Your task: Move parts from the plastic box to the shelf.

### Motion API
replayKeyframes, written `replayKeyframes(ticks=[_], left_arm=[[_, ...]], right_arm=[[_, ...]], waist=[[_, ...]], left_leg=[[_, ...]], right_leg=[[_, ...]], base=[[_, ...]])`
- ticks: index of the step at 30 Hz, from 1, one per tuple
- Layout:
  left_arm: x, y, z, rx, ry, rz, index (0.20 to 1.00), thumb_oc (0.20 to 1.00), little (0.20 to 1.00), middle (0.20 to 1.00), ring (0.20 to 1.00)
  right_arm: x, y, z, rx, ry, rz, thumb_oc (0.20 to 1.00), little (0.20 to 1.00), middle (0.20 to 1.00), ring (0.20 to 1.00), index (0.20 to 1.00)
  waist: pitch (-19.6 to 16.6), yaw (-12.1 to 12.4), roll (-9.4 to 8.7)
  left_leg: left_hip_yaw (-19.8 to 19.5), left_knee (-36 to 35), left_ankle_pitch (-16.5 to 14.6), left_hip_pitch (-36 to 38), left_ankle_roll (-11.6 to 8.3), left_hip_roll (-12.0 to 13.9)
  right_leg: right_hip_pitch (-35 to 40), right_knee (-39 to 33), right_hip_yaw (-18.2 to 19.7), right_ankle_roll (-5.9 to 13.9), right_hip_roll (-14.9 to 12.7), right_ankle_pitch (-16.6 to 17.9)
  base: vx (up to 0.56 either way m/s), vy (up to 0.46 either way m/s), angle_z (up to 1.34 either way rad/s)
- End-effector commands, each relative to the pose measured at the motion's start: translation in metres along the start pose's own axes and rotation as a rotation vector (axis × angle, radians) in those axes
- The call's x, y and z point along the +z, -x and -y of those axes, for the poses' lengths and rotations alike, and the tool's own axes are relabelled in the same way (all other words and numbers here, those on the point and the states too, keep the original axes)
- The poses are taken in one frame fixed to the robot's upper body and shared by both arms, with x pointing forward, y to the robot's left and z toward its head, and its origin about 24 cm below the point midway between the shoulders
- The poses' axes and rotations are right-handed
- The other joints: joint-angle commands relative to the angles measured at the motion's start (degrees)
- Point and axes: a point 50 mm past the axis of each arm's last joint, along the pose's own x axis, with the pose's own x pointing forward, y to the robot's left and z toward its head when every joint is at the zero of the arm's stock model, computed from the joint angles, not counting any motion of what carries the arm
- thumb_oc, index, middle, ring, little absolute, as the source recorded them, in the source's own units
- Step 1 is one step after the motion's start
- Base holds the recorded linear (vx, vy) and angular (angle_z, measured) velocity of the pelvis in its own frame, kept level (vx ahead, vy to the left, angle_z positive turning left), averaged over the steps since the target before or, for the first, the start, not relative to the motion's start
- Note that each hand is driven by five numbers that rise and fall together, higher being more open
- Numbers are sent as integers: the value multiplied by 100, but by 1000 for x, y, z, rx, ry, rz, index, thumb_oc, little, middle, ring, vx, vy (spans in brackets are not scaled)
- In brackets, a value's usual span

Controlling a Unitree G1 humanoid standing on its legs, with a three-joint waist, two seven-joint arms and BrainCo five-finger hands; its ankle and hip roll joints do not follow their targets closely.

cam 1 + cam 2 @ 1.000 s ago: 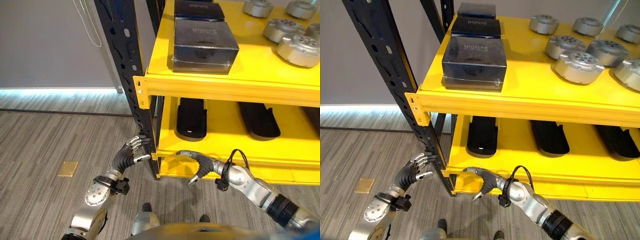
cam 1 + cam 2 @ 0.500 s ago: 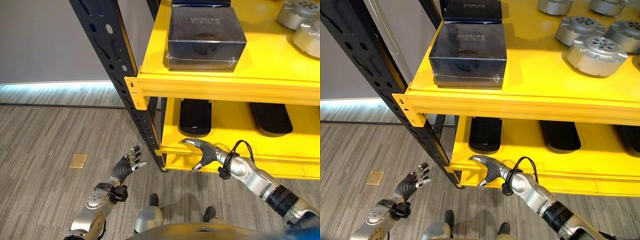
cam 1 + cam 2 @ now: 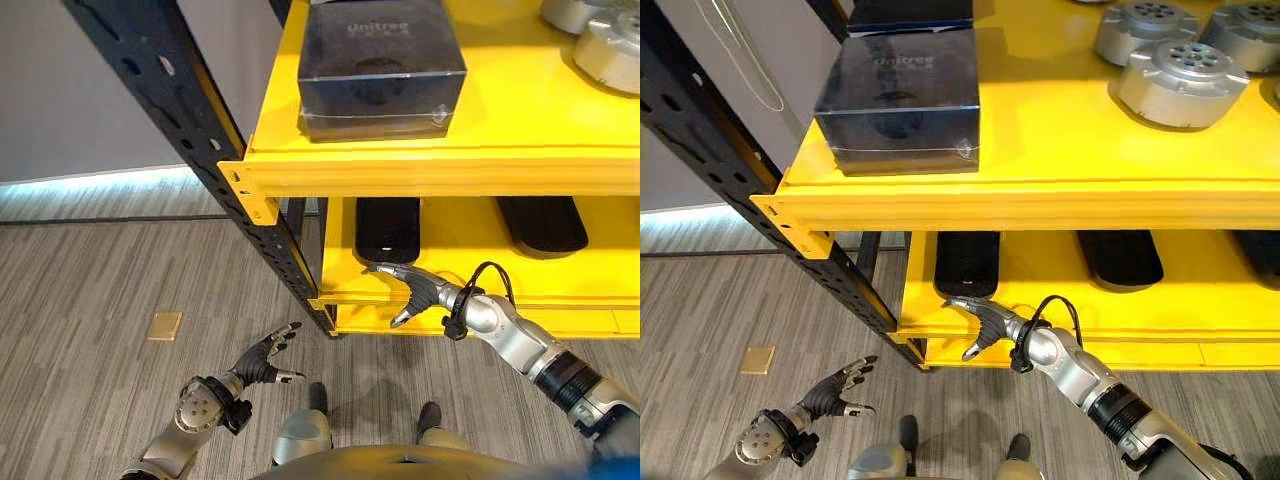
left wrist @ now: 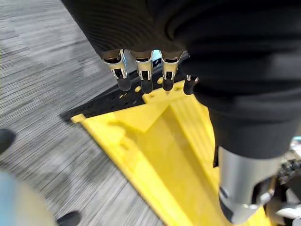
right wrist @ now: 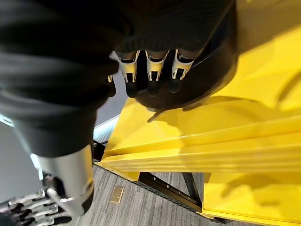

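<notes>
Grey plank floor [image 3: 90, 300]; yellow steel shelf [image 3: 440, 160]. Silver ribbed metal discs [image 3: 1180, 85]: likely heavy, rigid; grasp rims. Left hand [image 3: 262, 358], right hand [image 3: 412, 290]: fingers relaxed, empty.

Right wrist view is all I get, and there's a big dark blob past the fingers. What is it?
Observer: A long black part lying on the lower shelf; the right hand is by that shelf's front edge, open and empty.
Operator: Is it the only one there?
Observer: No, two more black parts lie further right on the same shelf.
Operator: What's higher up?
Observer: The top shelf holds a black box and some silver round parts.
</notes>
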Motion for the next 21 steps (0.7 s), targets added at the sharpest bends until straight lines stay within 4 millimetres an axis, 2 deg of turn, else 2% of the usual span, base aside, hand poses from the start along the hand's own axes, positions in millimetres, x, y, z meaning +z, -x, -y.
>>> replayKeyframes(ticks=[1, 7, 21], left_arm=[[-4, 2, 4, 4, -17, 27, 1000, 1000, 1000, 1000, 1000], [-5, 0, 5, 33, 6, 43, 1000, 1000, 1000, 1000, 1000], [-13, 1, 2, 109, 28, 35, 1000, 1000, 1000, 1000, 1000]], right_arm=[[21, -8, 22, -26, 67, 89, 1000, 1000, 1000, 1000, 1000], [19, -10, 25, -2, 98, 64, 1000, 1000, 1000, 1000, 1000], [8, -17, 19, 28, 125, 9, 1000, 1000, 1000, 1000, 1000]], waist=[[-112, 73, -59], [-34, 60, -30], [120, 194, -39]], left_leg=[[253, 641, -8, -240, -11, 189], [247, 688, -5, -316, -14, 189], [163, 793, 16, -440, -16, 200]], right_leg=[[-385, 1133, 43, 162, -339, -285], [-475, 1200, 66, 152, -361, -291], [-547, 1316, 5, 123, -383, -317]], base=[[2, 24, -5], [-4, 6, -2], [0, 0, 0]])
